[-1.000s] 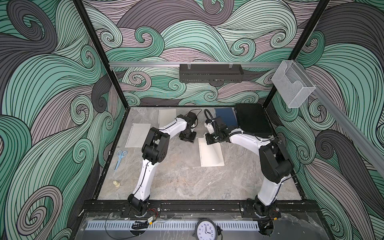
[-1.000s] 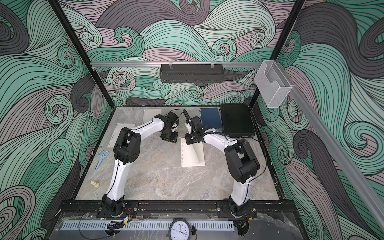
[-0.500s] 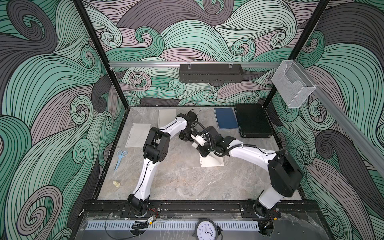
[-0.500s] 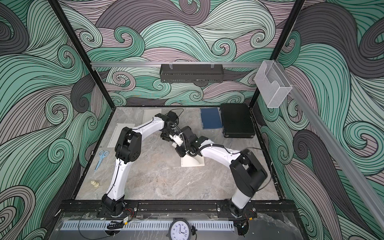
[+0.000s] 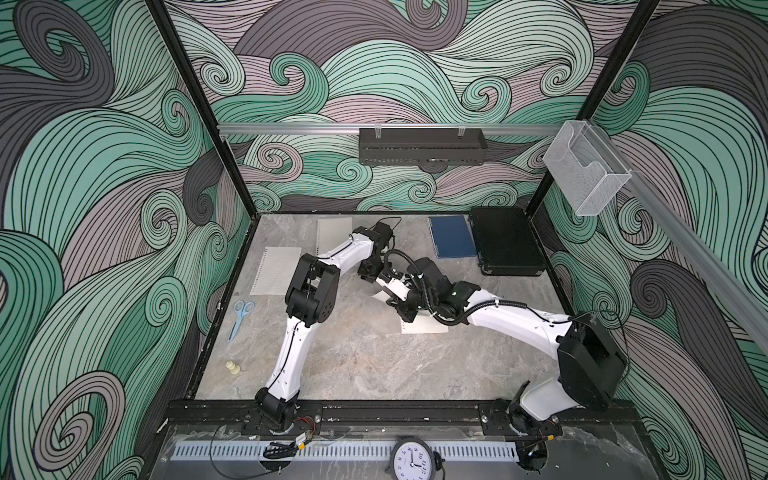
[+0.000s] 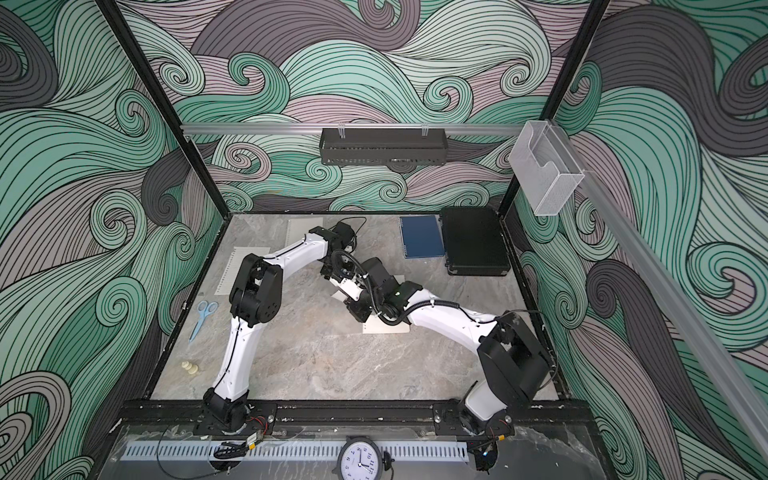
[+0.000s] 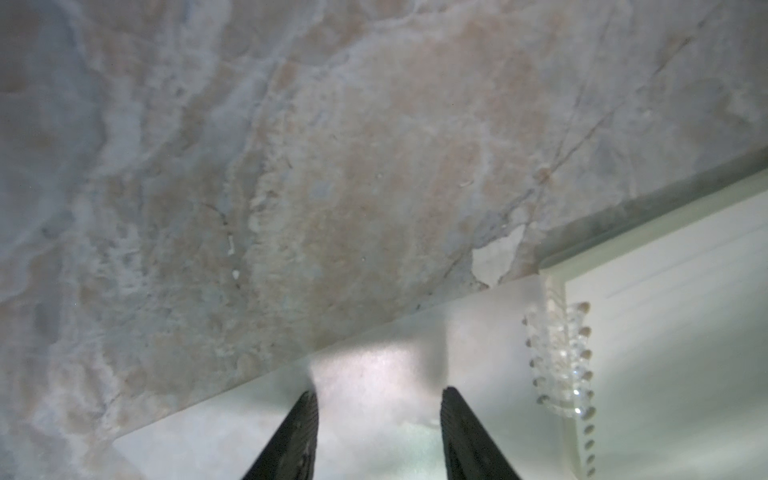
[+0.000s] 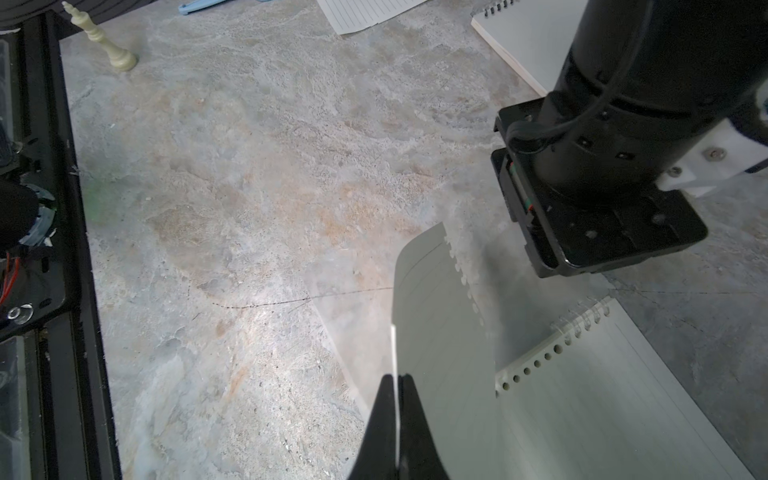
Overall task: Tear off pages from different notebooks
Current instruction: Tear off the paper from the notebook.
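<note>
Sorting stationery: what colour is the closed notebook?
Closed notebook is dark blue, clearest in a top view.

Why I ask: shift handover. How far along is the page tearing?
Done: one lined page lies loose on the table. In hand: the right hand pinches a second page lifted from the white notebook, with the left hand set on it. Left: the blue notebook is closed.

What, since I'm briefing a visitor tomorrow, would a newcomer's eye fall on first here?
Mid-table, the right hand pinches a lined page curled up beside the white notebook, while the left hand stands open over it. Then the swirling green walls all around, and the dark blue notebook beside a black case at the far right.
</note>
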Controlling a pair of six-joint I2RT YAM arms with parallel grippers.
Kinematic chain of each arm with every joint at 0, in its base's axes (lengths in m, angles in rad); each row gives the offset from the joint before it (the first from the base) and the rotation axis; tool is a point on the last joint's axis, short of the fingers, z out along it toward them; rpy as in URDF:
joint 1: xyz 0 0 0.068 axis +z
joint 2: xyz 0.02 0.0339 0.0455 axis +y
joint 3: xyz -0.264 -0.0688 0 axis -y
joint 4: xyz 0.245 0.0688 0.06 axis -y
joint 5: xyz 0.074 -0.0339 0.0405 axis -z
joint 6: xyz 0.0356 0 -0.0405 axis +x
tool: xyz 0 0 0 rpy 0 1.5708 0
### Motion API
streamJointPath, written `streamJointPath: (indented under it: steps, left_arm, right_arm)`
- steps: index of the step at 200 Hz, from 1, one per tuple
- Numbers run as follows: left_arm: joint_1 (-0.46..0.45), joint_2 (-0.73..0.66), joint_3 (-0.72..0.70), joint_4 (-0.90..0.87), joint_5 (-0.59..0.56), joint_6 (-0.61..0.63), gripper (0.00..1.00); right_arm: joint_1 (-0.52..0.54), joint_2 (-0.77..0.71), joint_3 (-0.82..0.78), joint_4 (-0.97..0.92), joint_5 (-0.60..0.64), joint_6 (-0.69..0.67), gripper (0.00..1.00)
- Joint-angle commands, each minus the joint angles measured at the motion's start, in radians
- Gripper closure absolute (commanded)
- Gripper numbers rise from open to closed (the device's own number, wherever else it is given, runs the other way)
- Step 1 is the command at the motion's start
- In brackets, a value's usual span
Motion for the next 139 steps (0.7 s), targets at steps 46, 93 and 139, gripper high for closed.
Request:
streamJointPath:
  steps: [46,93,139]
  left_arm:
    - [0.013,0.071,-0.037,-0.038,0.021,0.005,0.53]
    - [0.013,0.086,-0.021,-0.047,0.027,0.003,0.53]
    - [0.012,0.076,-0.030,-0.043,0.030,0.002,0.54]
  right_arm:
    - [0.128,-0.049,0.046,-0.095,-0.053,-0.053,1.00]
    - [0.401,-0.030,0.104,-0.107,-0.087,-0.158,1.00]
    - [0.405,-0.048,0.094,-0.075,-0.053,-0.136,1.00]
